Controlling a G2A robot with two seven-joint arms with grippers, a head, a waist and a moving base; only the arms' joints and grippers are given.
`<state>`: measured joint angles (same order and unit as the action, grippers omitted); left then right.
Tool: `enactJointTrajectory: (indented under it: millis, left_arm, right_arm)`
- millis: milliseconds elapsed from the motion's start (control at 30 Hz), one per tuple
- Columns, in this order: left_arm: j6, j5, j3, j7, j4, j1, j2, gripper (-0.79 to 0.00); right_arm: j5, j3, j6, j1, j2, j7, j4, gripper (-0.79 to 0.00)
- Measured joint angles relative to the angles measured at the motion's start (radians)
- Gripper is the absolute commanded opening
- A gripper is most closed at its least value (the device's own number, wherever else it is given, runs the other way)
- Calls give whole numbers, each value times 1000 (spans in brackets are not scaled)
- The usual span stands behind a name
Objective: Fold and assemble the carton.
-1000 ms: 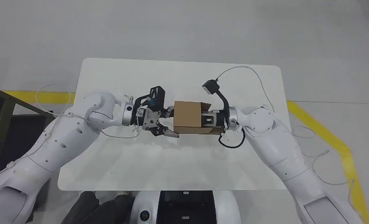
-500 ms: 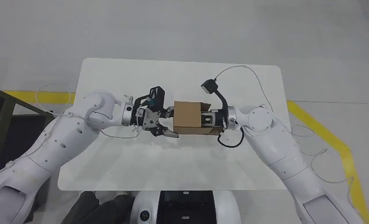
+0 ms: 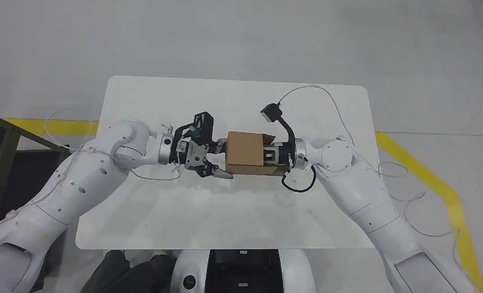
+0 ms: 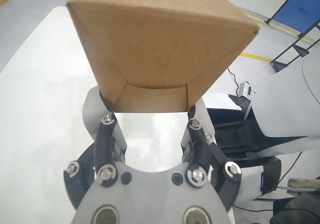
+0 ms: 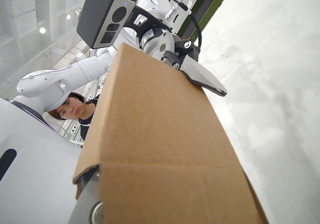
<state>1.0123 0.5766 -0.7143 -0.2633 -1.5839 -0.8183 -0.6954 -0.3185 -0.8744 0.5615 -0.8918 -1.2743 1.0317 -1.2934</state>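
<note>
- While the carton (image 3: 245,152) sits between the two grippers over the middle of the white table (image 3: 226,217), its long axis runs from one arm to the other. It hangs well above the tabletop.
- Carton condition: plain brown cardboard, squared up into a box shape, with the top panel flat.
- End facing the left arm: in the left wrist view a short flap (image 4: 153,99) is folded in between the two side walls.
- End facing the right arm: flaps are loose, and one stands up at the far corner in the top view.
- State of the left gripper (image 4: 149,113): spread wide and straddling the carton's end. Its fingers (image 4: 88,110) touch the lower corners of the two side walls. In the right wrist view one of them lies along the carton's edge.
- State of the right gripper (image 3: 276,157): at the carton's opposite end, against the cardboard. The carton covers it, so I cannot tell whether it is spread or clamped.
- A thin cable (image 3: 324,93) loops from the right wrist over the far part of the table.
</note>
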Motion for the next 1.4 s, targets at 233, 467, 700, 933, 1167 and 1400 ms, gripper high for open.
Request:
enactJointTrajectory:
  millis: [233,467,700,933,1167,1400]
  left_arm:
    - [0,-8,-12,28,14,-5,9,0]
    - [0,-28,-32,52,20,-15,22,0]
    - [0,-53,-51,68,-3,-26,41,0]
    - [0,-47,-59,61,-68,-33,59,0]
    - [0,-60,-26,20,-73,-8,49,0]
    - [0,-79,-3,10,-38,19,28,0]
  right_arm:
    - [-1,-26,13,-23,9,-2,-9,-785]
    - [-8,-43,21,-41,15,2,-25,-785]
    - [16,-55,29,-45,18,-21,-26,-785]
    - [43,-37,23,-41,14,-46,-8,-785]
    - [62,-17,27,-25,6,-65,7,-785]
    - [89,-3,23,-23,2,-82,0,-785]
